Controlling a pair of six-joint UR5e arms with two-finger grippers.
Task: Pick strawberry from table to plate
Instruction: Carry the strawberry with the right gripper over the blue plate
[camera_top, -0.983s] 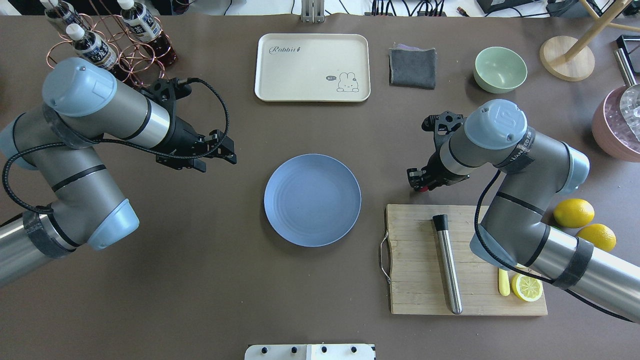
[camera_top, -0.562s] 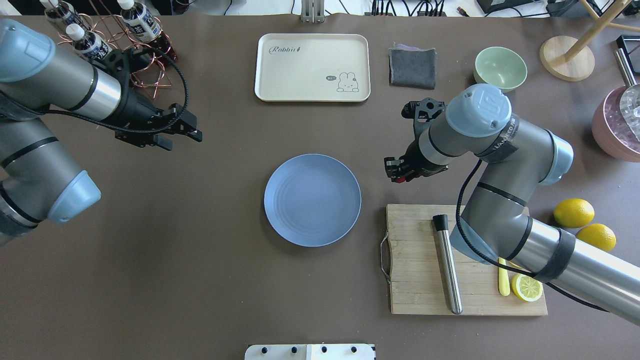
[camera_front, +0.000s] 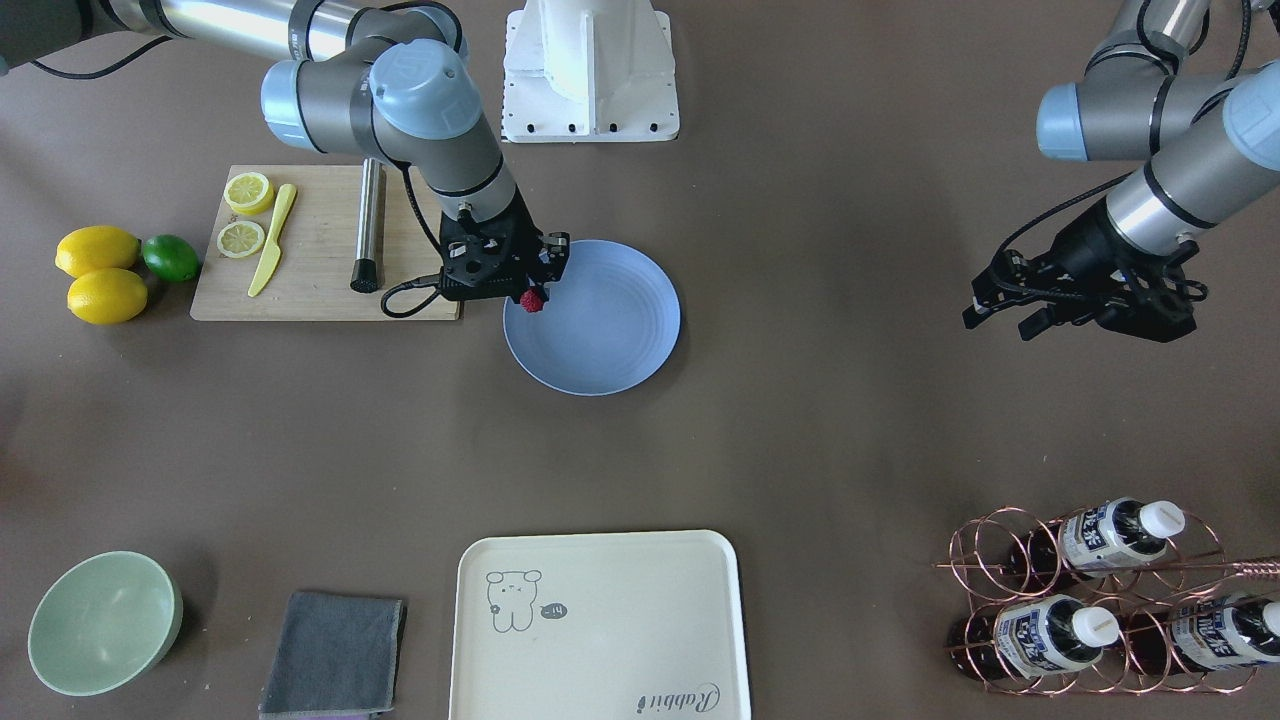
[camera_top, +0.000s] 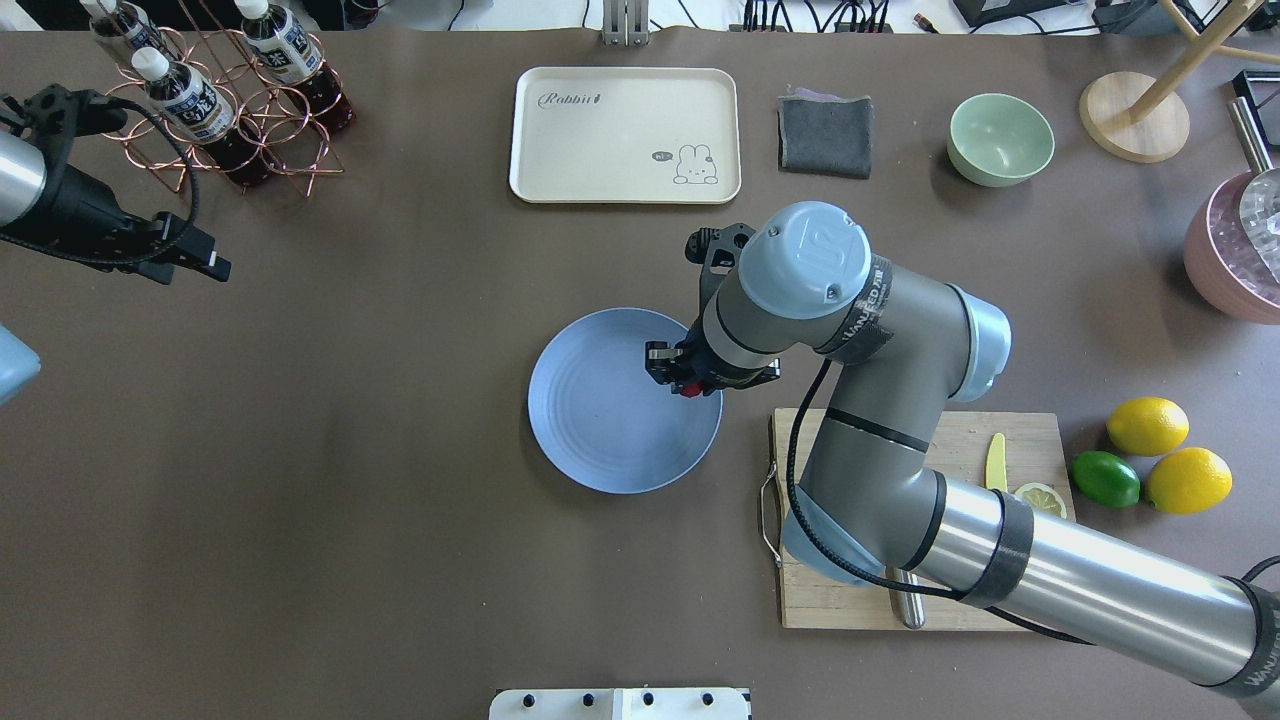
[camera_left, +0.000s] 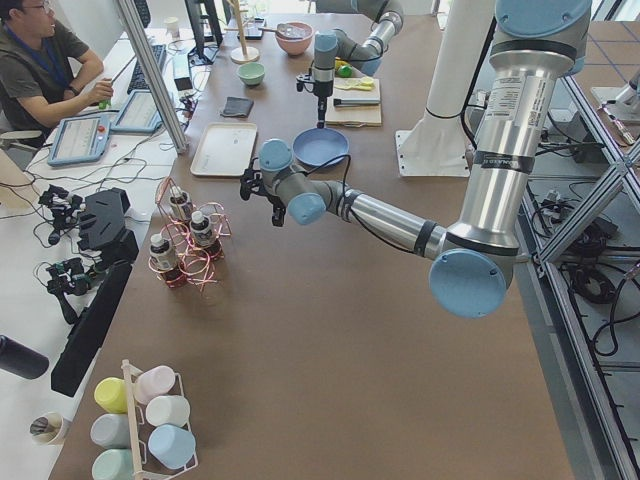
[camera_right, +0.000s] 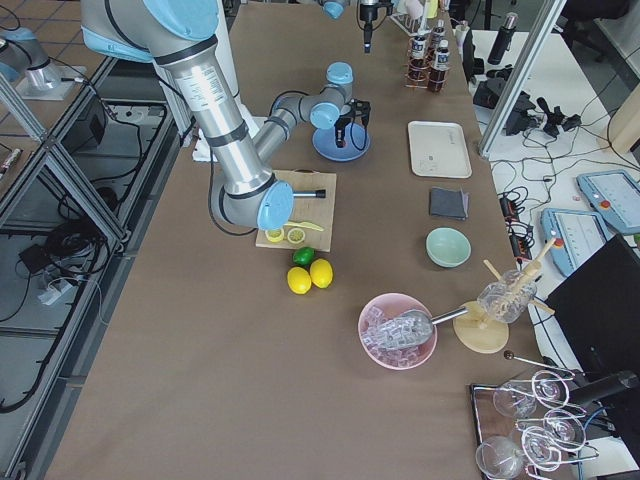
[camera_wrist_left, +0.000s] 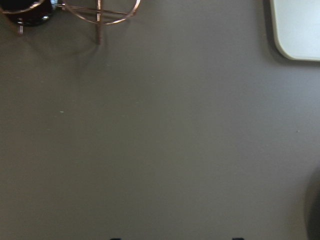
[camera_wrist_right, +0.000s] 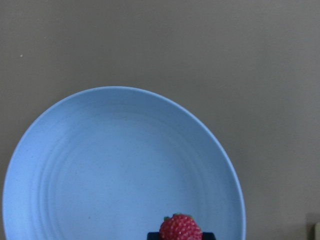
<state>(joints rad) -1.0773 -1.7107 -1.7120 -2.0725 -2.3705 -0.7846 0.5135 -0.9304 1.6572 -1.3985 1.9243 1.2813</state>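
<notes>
The strawberry (camera_top: 689, 391), small, red and bumpy, sits between the fingers of my right gripper (camera_top: 686, 386), which is shut on it. It hangs over the right part of the light-blue plate (camera_top: 600, 410), just inside the rim. The right wrist view shows the strawberry (camera_wrist_right: 180, 227) at the bottom edge with the plate (camera_wrist_right: 115, 170) below it. From the front, the strawberry (camera_front: 531, 300) is at the plate's (camera_front: 610, 330) edge nearest the board. My left gripper (camera_top: 200, 265) is open and holds nothing, far left over the bare brown table (camera_top: 400, 500).
A wooden cutting board (camera_top: 1030, 440) with a yellow knife, lemon slices and a metal cylinder (camera_front: 368, 225) lies under my right arm. Two lemons (camera_top: 1147, 426) and a lime (camera_top: 1105, 478) sit beside it. Cream tray (camera_top: 624, 134), grey cloth (camera_top: 825, 135), green bowl (camera_top: 1000, 139) and bottle rack (camera_top: 230, 110) line the far side.
My right arm has carried the strawberry left from beside the board to over the plate's right side. My left arm has drawn back towards the table's left edge.
</notes>
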